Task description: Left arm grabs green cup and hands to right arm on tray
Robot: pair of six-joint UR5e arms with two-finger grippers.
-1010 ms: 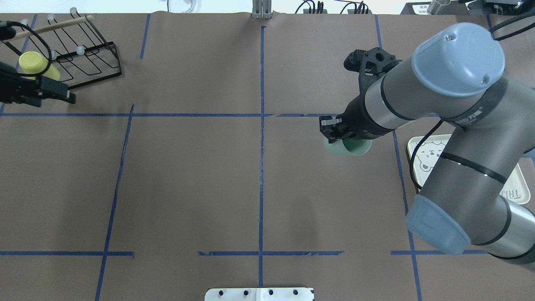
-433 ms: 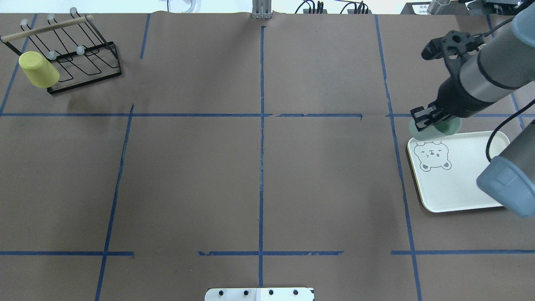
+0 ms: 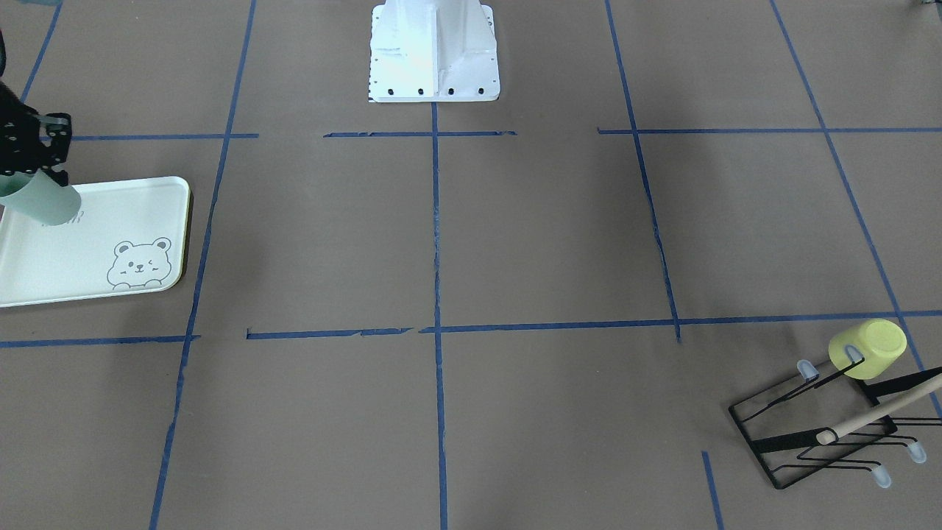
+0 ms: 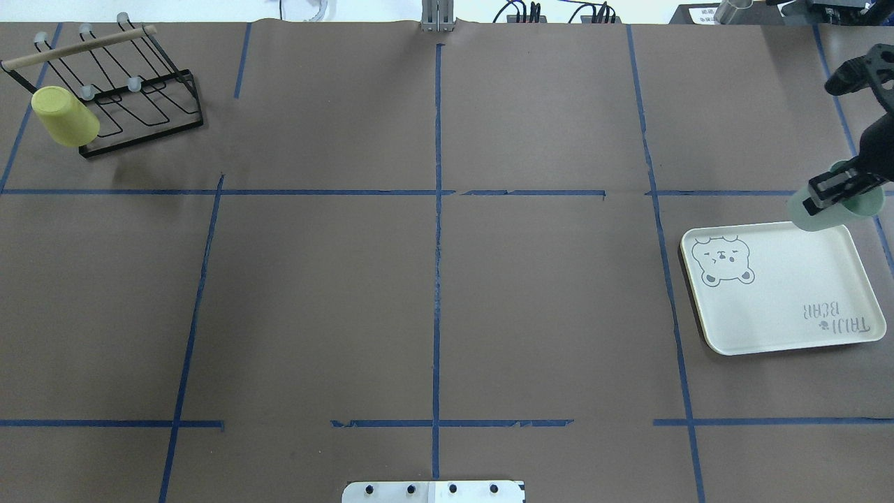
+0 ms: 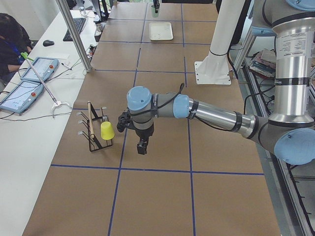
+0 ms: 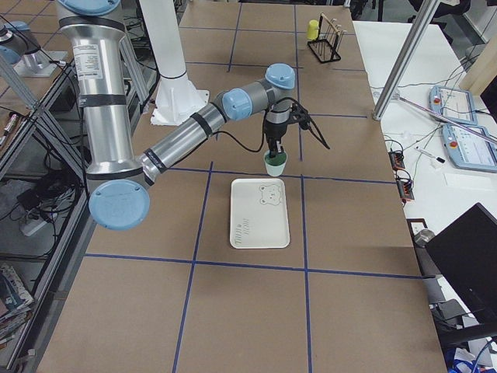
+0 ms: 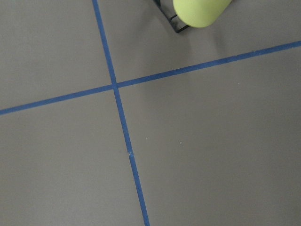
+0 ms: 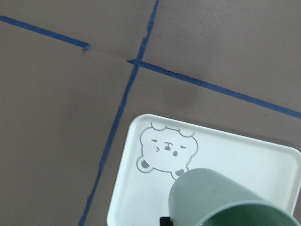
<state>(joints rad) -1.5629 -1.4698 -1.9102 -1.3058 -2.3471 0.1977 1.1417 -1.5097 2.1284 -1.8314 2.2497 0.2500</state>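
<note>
- The overhead view catches only the tip of the right arm (image 4: 876, 140) at the frame's edge. The right gripper (image 4: 831, 190) is clamped on the rim of the green cup (image 4: 827, 209), one finger inside the mouth and one outside.
- In this view the cup overlaps the far right corner of the tray (image 4: 775, 300). The grey "BEAR" lettering can be read here and in no other view.
- The front-facing view sets the cup against the tray's robot-side edge instead. The cup hangs tilted, base pointing down toward the tray and mouth up against the gripper.
- The right side view shows what neither does, the whole right arm reaching out. The cup hangs straight under the gripper, mouth up, and appears past the bear end of the tray.
- The right wrist camera looks past the cup's wall onto the bear drawing (image 8: 167, 150). The tray lies below and beyond the cup, and they do not look to be touching.
- Only the left side view shows the left arm (image 5: 211, 114). The left gripper (image 5: 141, 146) hangs over the brown table (image 5: 162, 196), just beside the yellow-green cup (image 5: 107, 131) on the wire rack (image 5: 93, 140). I cannot tell whether its fingers are apart or together.
- The left wrist camera shows that cup's edge and blue tape lines, no fingers.
</note>
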